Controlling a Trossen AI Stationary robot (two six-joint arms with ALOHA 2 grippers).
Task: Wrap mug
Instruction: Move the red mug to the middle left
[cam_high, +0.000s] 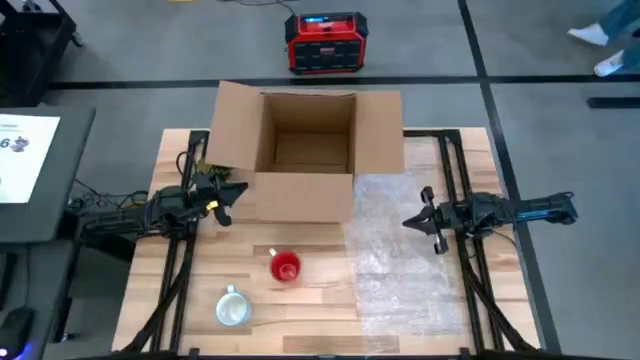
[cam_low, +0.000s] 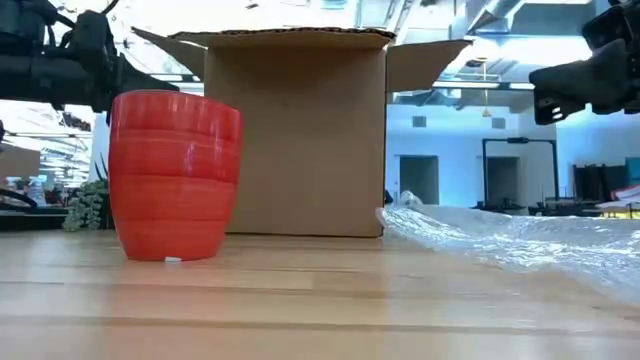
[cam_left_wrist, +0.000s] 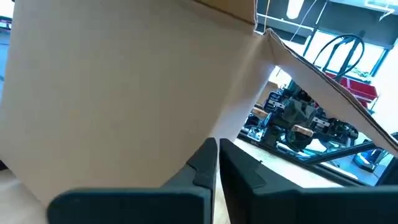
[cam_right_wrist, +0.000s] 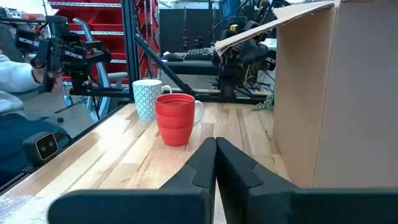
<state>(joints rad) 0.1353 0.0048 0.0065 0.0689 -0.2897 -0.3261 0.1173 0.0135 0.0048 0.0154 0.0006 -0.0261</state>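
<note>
Step in hand, likely: start of wrapping, nothing grasped yet. Next move calls for getting red mug onto bubble wrap.

Table (cam_high: 320, 300): bare wood in front. Cardboard box (cam_high: 305, 150) open at back centre. Bubble wrap (cam_high: 400, 250) spread on right half. Red mug (cam_high: 285, 267) upright front of centre, just left of wrap, apart from it. Patterned mug (cam_high: 233, 307) nearer front edge, possibly spare.

Left gripper (cam_high: 228, 198) beside box's left front corner, fingers (cam_left_wrist: 205, 165) pressed together, empty. Right gripper (cam_high: 428, 222) over wrap's right side, fingers (cam_right_wrist: 208, 162) likewise closed, holding nothing.
</note>
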